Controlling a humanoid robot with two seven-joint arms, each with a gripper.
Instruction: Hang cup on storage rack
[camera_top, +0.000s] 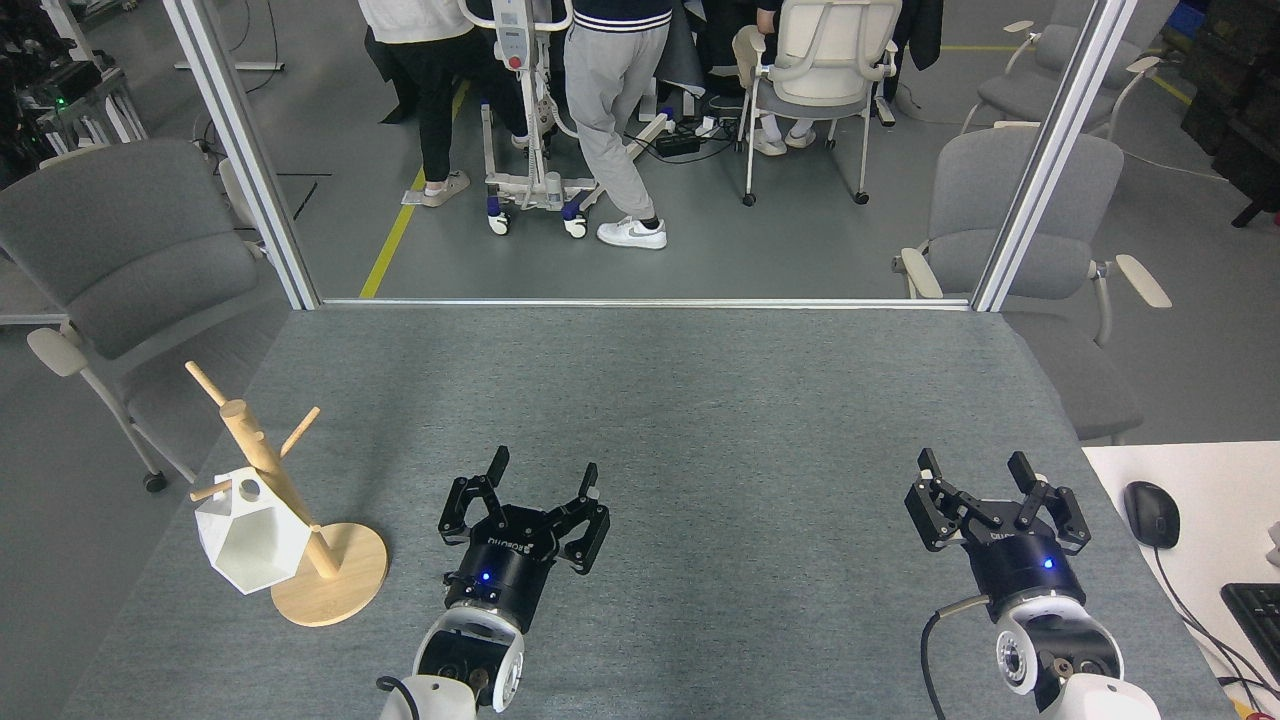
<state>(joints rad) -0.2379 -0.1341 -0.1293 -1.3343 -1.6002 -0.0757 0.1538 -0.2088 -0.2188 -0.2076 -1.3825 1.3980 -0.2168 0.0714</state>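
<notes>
The white faceted cup (250, 540) hangs by its ring handle on a low peg of the wooden mug tree (290, 510), near the tabletop's (700, 400) front-left corner — its body just beside the round base. Both arms hover empty over the front edge: left gripper (540, 478) spread wide, right gripper (975, 472) likewise spread — each well apart from the cup.

head view | high, facing forward-down | table (700, 420) near (single camera)
</notes>
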